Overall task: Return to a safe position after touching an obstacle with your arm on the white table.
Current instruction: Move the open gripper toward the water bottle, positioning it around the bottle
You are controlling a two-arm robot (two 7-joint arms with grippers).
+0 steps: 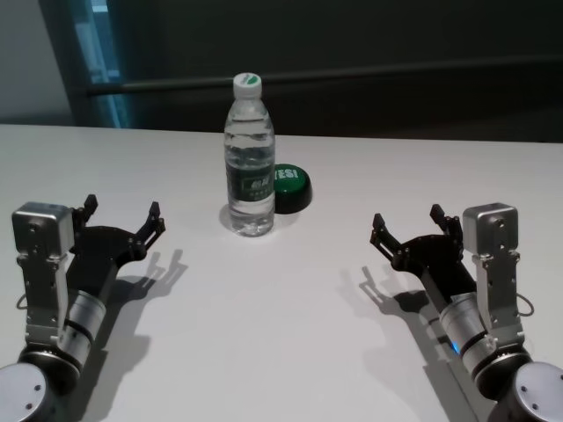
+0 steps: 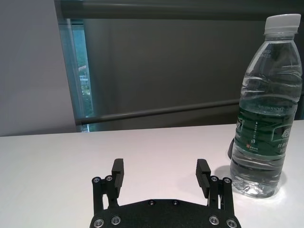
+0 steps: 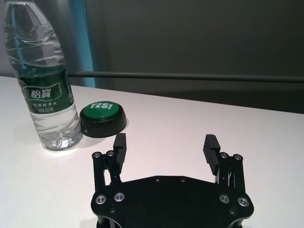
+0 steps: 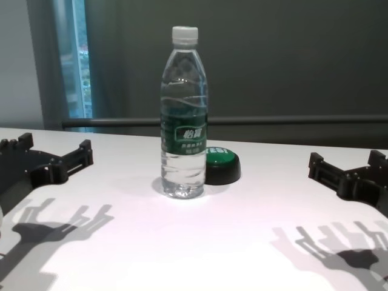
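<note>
The white tabletop is seen spreading across the whole work area. Over its near left corner the left end effector is held low, its fingers spread wide with nothing between them; it stands well apart from everything else. Over the near right corner the right end effector is held in the same manner (fingers wide apart, nothing gripped). The obstacle, a clear water bottle with a white cap and dark green label, is found upright toward the far edge of the tabletop, roughly midway between the two side edges and untouched by either arm. A low green button on a black base is placed just beside it, slightly behind and toward the right edge.
</note>
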